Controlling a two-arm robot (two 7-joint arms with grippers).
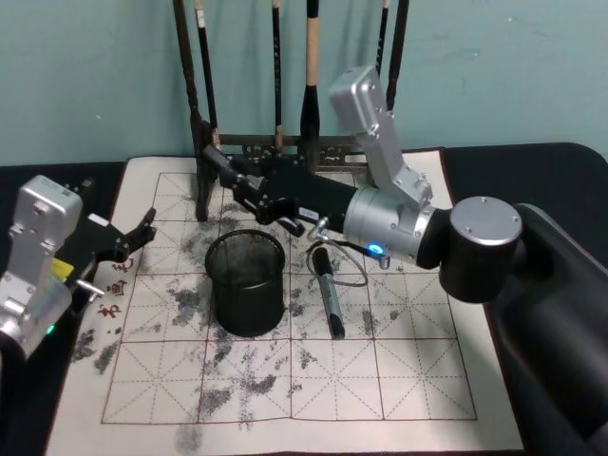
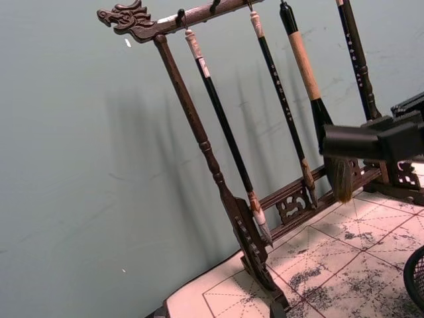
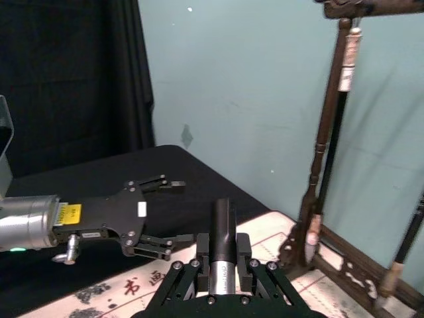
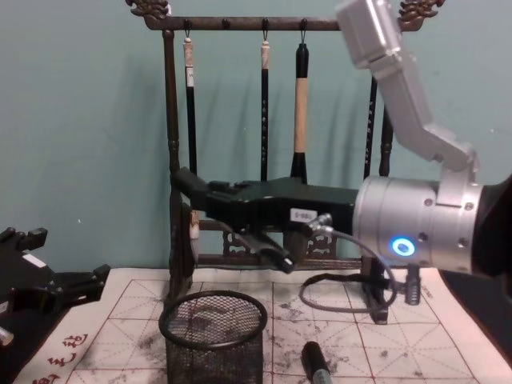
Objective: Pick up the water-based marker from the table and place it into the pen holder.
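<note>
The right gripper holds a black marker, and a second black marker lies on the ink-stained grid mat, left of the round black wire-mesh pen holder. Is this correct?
Nearly. The second black marker lies right of the round black wire-mesh pen holder, not left; the head view shows it. It is on the ink-stained grid mat, and the right gripper holds a black marker.

Behind, a plain teal wall [image 1: 95,76], evenly lit, with soft shadows on it. Next to this wall, a black curtain [image 3: 66,79]. In front of the wall, a tall dark wooden brush rack [image 4: 170,144] with carved ends and hanging calligraphy brushes [image 4: 301,120]. Below, a black tabletop [image 1: 532,161] under a white, ink-stained grid mat [image 1: 399,380].
</note>
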